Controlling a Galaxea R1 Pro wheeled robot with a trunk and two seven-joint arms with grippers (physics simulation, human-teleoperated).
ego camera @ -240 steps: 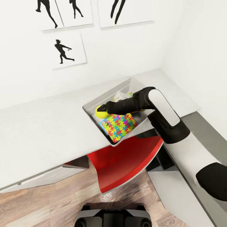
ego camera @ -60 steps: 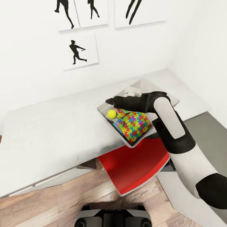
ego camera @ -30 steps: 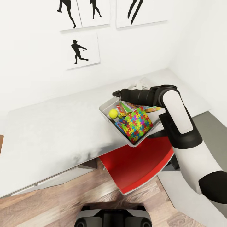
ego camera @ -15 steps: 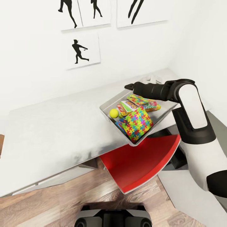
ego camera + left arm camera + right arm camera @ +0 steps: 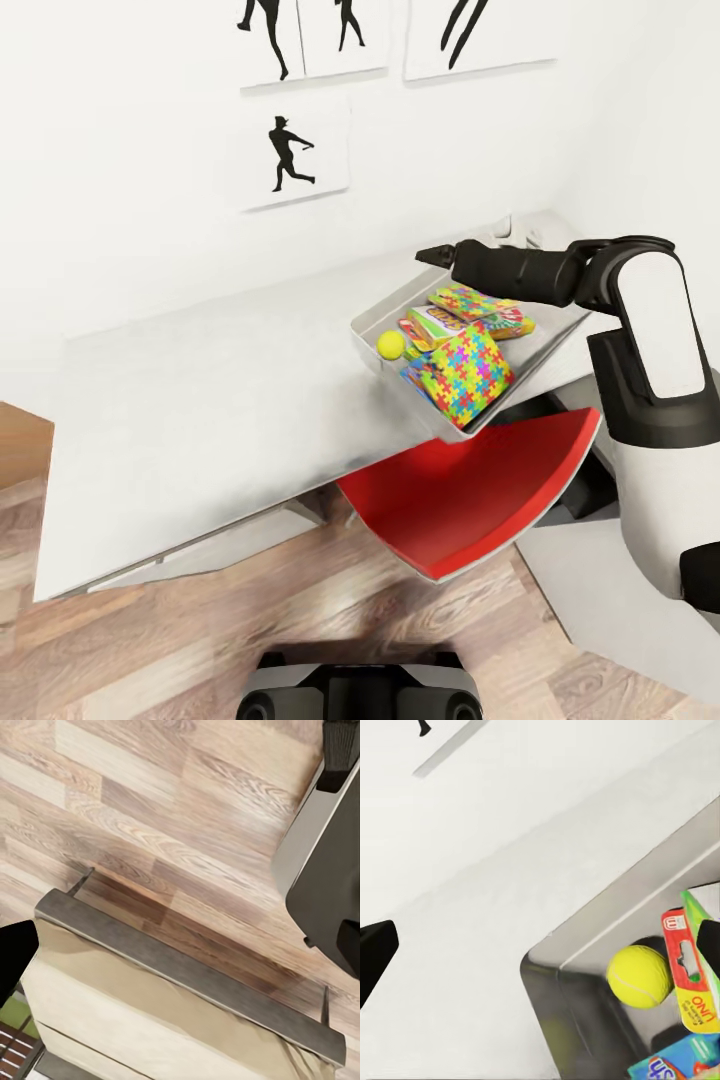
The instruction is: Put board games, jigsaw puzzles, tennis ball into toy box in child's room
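The light-grey toy box [image 5: 372, 327] sits on the table [image 5: 220, 400], its near corner jutting past the table's edge. Inside it lie the tennis ball [image 5: 390, 344], a jigsaw puzzle [image 5: 465, 375] propped on a blue board game, and two more board games [image 5: 432, 322] [image 5: 485, 310]. My right gripper [image 5: 432, 256] hovers over the box's far rim, open and empty. The right wrist view looks past the right gripper [image 5: 540, 949] at the ball [image 5: 639, 976], a red-yellow game box [image 5: 686, 971] and the box wall [image 5: 607, 930]. My left gripper [image 5: 180, 945] is open and empty above the bed [image 5: 150, 1020].
A red chair [image 5: 470, 490] stands under the table, right below the box's overhanging corner. Athlete pictures [image 5: 290, 155] hang on the white wall behind. Wood-plank floor [image 5: 165, 817] lies beside the bed's dark frame.
The right gripper has drawn back from above the ball to the box's far rim, leaving the ball in the box. The camera has shifted, so everything sits further right in the picture.
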